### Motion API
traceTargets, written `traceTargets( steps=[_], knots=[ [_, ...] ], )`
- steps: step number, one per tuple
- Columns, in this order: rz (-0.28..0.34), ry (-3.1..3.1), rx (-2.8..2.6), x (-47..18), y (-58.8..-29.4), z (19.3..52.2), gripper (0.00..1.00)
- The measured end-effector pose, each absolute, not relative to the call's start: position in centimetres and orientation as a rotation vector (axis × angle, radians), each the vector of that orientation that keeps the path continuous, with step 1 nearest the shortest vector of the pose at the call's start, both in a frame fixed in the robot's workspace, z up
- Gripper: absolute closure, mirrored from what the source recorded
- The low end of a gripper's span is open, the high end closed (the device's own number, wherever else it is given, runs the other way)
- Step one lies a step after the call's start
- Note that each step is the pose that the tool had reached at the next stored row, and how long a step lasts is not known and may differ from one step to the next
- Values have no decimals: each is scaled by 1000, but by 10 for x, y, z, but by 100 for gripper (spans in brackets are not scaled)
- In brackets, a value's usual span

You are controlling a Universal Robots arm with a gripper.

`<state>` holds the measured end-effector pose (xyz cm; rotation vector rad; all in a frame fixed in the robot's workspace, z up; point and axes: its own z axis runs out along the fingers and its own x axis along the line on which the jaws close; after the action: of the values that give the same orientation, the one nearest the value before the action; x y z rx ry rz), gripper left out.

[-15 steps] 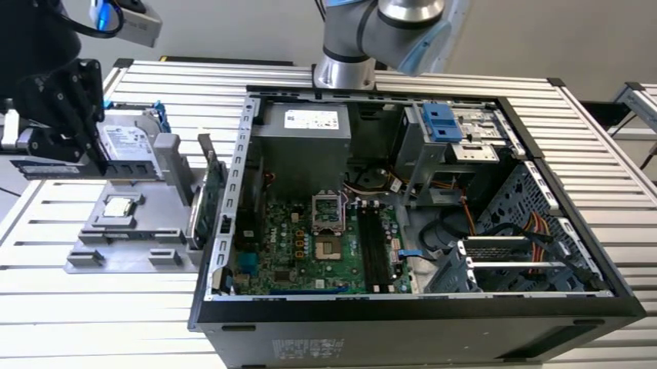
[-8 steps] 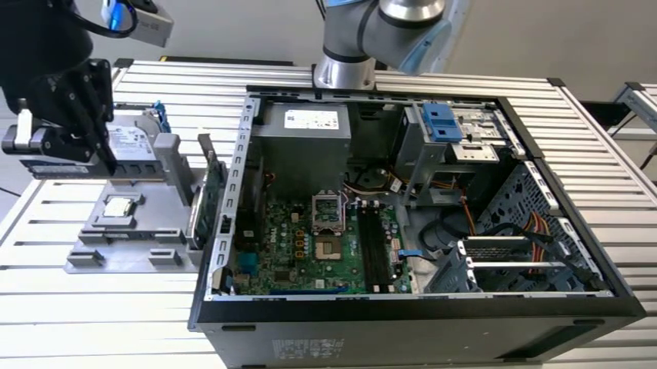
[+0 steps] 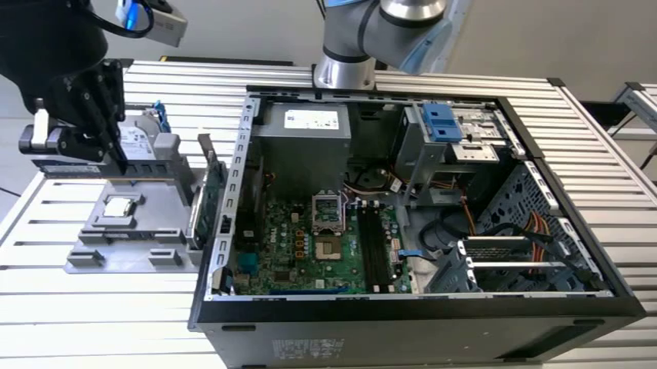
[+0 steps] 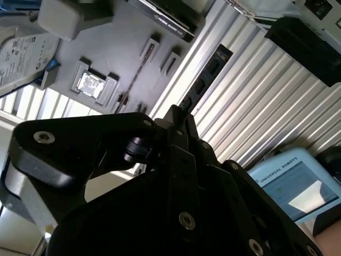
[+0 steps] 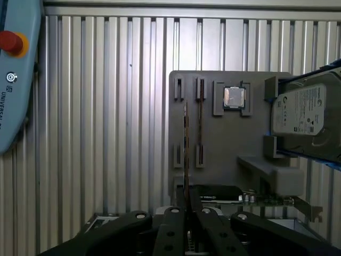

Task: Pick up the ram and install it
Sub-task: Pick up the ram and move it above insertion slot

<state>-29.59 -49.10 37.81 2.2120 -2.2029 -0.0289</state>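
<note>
Between the closed fingers of the hand [image 4: 180,118], held clear of the slotted grey parts holder [image 5: 224,144], is the ram [image 4: 206,80], which appears edge-on as a thin line in the first wrist view. It is judged light, stiff and thin, and fragile at its chips and contacts, so the grip belongs on its long edges. Holder, processor chip [image 5: 234,97] and hard drive [image 5: 303,114] rest on a ribbed metal table [image 5: 106,133]. An open computer case [image 3: 534,154] lies toward the exterior view's right.

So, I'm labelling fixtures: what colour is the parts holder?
The holder is grey; the first wrist view shows it best.
</note>
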Motion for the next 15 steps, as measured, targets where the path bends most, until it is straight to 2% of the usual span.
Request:
traceTargets(
  steps=[15],
  knots=[
    [-29, -2203, 2212, -274, -491, 378, 100]
  ],
)
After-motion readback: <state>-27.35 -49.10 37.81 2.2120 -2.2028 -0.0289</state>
